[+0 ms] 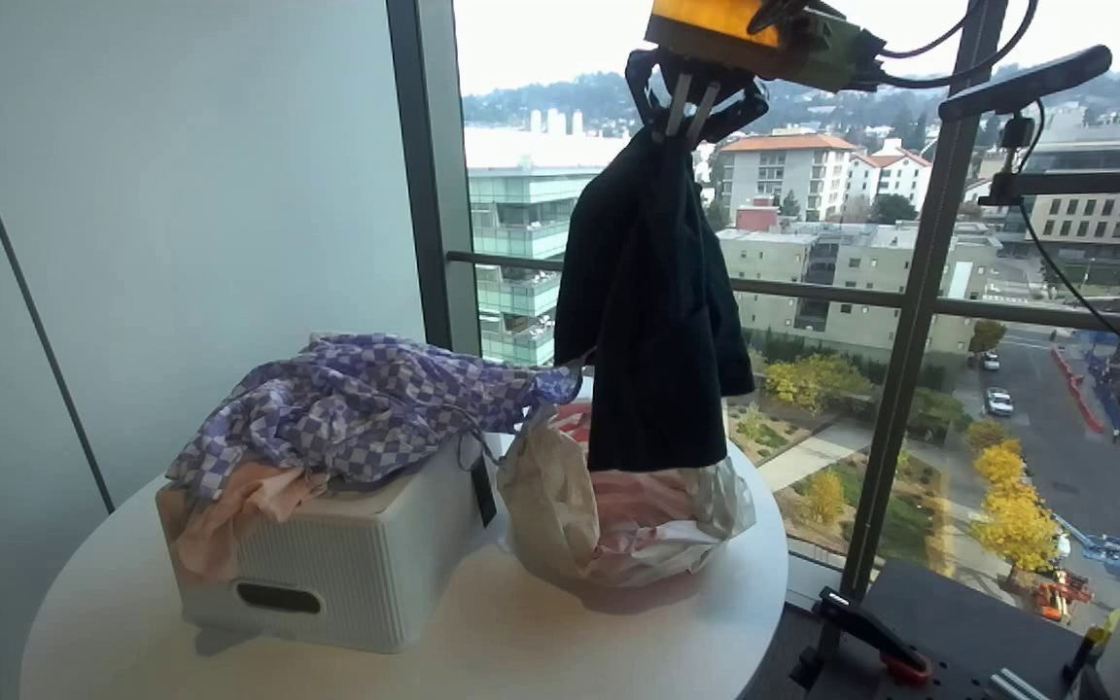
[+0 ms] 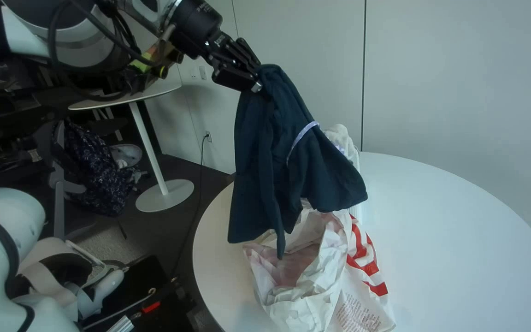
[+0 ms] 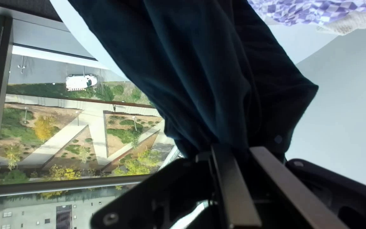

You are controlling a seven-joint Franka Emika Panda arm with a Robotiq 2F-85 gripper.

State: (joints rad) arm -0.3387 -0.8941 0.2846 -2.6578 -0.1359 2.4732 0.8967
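We can read nothing: in an exterior view, red print [image 2: 361, 318] on the bag [image 2: 309, 295] and pale lettering [image 2: 221, 40] on the gripper [image 2: 258, 76] blur.

Garment [image 1: 652, 321] above bag [image 1: 550, 496] on table [image 1: 531, 642]

Seemingly a robotics lab in office space, several floors up
Behind the gripper [image 1: 683, 134], a tall window [image 1: 922, 292] overlooks a street [image 1: 1046, 457] and buildings [image 1: 793, 175]; well to the gripper's side sits a bracketed camera [image 1: 1025, 84]. Beneath the gripper stands a round white table [image 1: 482, 632]. Beyond the gripper, in an exterior view: a plain panelled wall [image 2: 450, 83], a power outlet [image 2: 208, 136], a pedestal table [image 2: 148, 147].
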